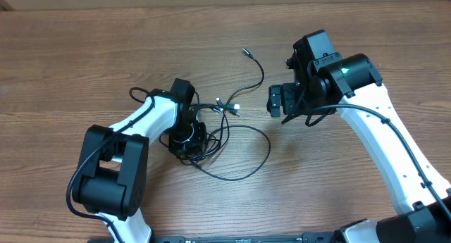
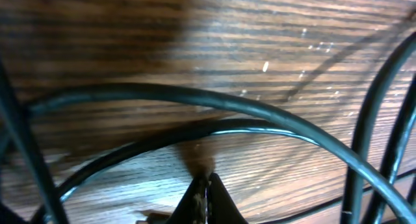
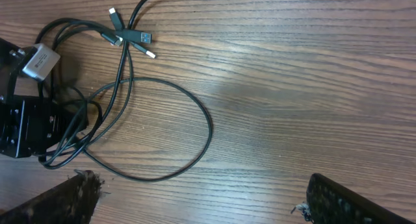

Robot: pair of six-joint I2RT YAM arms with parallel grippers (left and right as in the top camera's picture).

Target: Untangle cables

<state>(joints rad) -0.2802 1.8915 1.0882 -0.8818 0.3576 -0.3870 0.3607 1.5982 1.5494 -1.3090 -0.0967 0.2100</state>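
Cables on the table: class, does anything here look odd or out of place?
Yes: the cables lie tangled, loops overlapping beside the left gripper, plug ends crossing in a cluster. Nothing looks damaged.

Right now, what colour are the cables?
The cables are black, with silver-white plug tips. The right wrist view shows this best.

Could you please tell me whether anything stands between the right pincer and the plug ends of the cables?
Nothing visible does. Only bare table lies between the open right pincer and the plug ends. The left pincer, shut, sits beyond them among the looped cables.
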